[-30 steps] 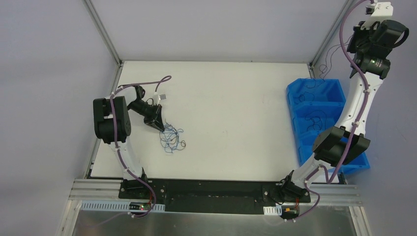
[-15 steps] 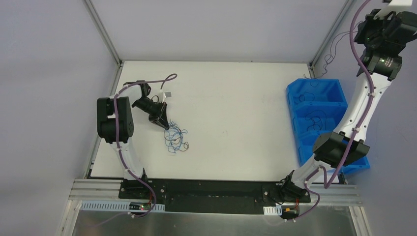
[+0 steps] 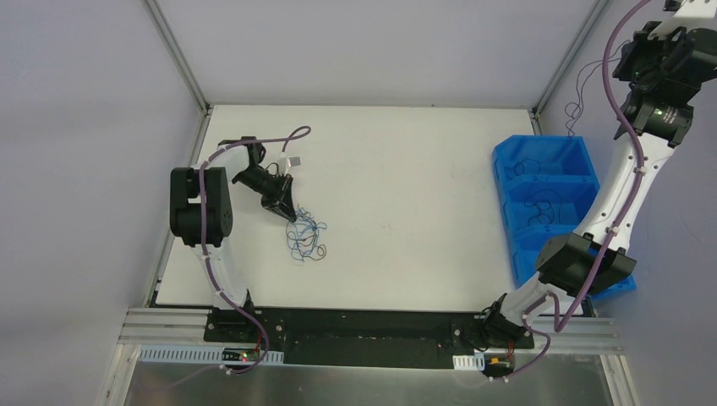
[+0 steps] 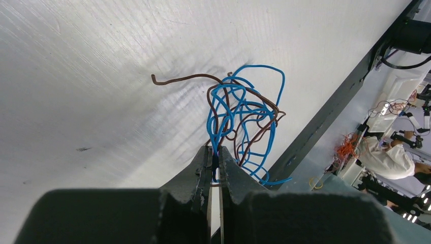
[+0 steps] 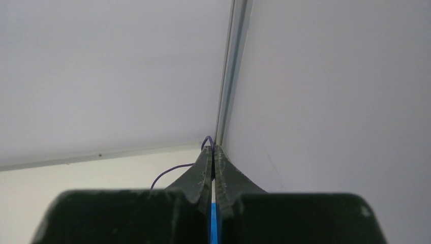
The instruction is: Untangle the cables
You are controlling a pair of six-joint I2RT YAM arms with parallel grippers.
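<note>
The cables are a small tangle of thin blue and brown wires [image 3: 305, 237] lying on the white table at the left. My left gripper [image 3: 292, 213] is low at the tangle's far-left edge, shut on several of its strands. In the left wrist view the jaws [image 4: 215, 152] pinch blue strands and the tangle [image 4: 244, 109] fans out beyond the tips. My right gripper [image 3: 626, 66] is raised high at the far right. It is shut on one thin purple wire [image 5: 207, 140], which hangs down in loops [image 3: 577, 108] towards the bin.
A blue bin [image 3: 545, 180] with three compartments stands at the table's right edge and holds several loose thin wires. Metal frame posts rise at both far corners. A black rail runs along the near edge by the arm bases.
My left gripper has moved slightly right, dragging the tangle with it. My right arm has risen higher and further right, lifting its wire above the bin.
</note>
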